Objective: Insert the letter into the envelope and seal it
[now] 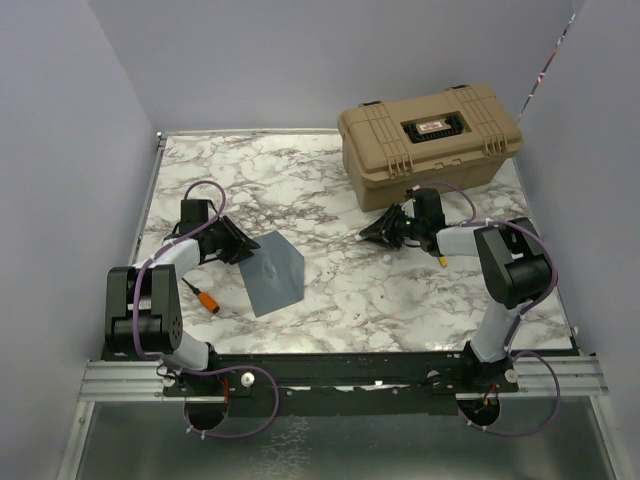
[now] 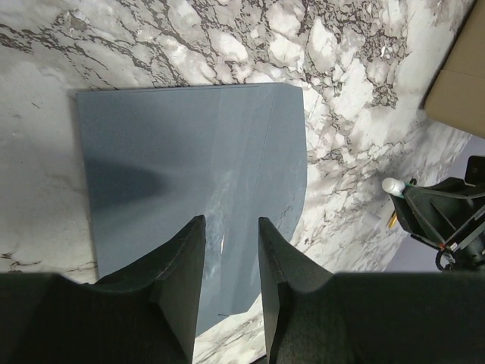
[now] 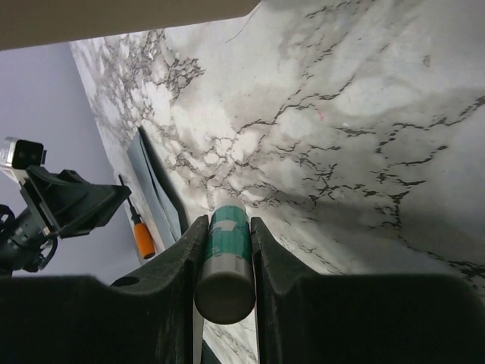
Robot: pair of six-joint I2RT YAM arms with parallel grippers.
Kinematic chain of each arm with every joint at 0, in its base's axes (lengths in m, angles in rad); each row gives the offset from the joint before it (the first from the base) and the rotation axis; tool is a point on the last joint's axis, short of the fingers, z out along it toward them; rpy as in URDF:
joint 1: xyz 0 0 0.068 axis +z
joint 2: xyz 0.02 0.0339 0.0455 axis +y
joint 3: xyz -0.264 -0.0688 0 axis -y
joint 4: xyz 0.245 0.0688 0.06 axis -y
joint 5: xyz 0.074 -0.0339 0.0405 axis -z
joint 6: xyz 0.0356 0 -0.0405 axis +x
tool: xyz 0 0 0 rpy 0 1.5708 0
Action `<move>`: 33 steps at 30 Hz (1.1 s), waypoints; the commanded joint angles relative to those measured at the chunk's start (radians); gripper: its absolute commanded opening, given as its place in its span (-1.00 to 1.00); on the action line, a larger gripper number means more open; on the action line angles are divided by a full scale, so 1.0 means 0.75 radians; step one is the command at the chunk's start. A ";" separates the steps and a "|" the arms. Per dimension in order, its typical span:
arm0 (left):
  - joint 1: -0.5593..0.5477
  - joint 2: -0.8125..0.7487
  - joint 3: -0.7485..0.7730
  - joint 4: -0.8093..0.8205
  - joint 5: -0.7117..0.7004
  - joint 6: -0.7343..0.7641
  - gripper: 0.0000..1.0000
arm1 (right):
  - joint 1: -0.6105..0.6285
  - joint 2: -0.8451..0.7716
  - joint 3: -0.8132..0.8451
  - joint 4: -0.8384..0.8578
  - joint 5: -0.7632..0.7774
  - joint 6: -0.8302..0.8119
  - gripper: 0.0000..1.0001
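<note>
The slate-grey envelope [image 1: 272,272] lies flat on the marble table, left of centre, and fills the left wrist view [image 2: 189,174]; a fold line runs down its right part. The letter is hidden from every view. My left gripper [image 1: 240,250] stands at the envelope's left edge, its jaws [image 2: 231,220] partly apart over the grey paper with nothing between them. My right gripper [image 1: 372,232] hangs right of centre, apart from the envelope, shut [image 3: 227,220] on a green-and-white glue stick [image 3: 227,250], whose white tip [image 2: 392,186] points toward the envelope's edge [image 3: 155,186].
A tan hard case [image 1: 430,140] stands at the back right, just behind the right gripper. An orange-handled tool [image 1: 207,297] lies near the front left, beside the envelope. Grey walls close in the table on three sides.
</note>
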 commanded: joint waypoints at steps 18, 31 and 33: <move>-0.005 -0.029 0.031 -0.030 -0.017 0.031 -0.37 | -0.019 -0.342 0.025 -0.381 0.322 -0.132 -0.04; -0.006 -0.160 -0.122 -0.098 -0.092 0.087 -0.72 | 0.350 -0.358 0.030 -0.329 0.575 -0.289 -0.62; -0.007 -0.159 -0.156 -0.104 -0.105 0.093 -0.76 | 0.428 -0.291 0.048 -0.304 0.588 -0.288 -0.62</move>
